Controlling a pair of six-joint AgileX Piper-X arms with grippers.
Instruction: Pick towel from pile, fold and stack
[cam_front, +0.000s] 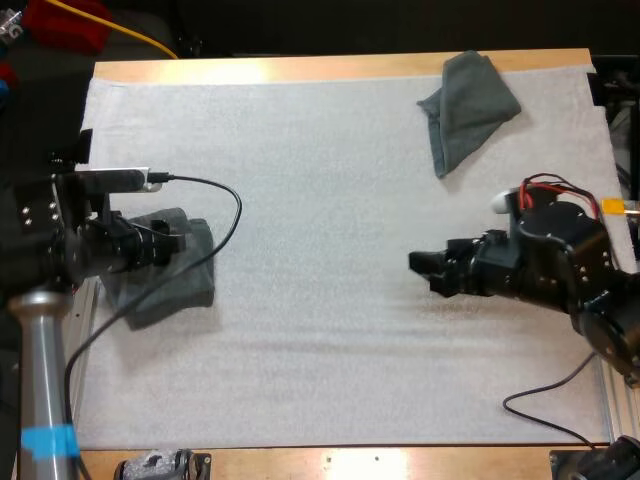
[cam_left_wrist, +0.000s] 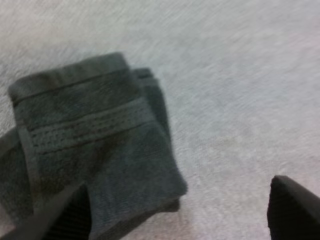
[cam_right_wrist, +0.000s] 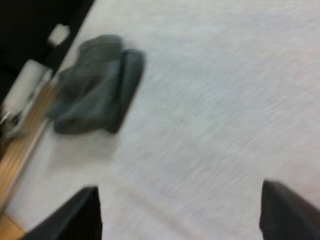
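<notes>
With both released, the left gripper (cam_front: 178, 241) over the folded towel (cam_front: 192, 282) at the mat's (cam_front: 320, 200) left edge, the right gripper (cam_front: 420, 266) should probably reach the crumpled towel (cam_front: 468, 105) at the far right corner and pinch one edge.

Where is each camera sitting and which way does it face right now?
High view: behind both arms, looking forward and down over the mat; both arms, the left tool and the right tool show.
Left wrist view: on the left arm, looking down at the folded towel; own fingers apart.
Right wrist view: on the right arm, facing the folded towel across the mat; own fingers apart.
Shared: the high view also shows both towels, the folded one in each wrist view.
</notes>
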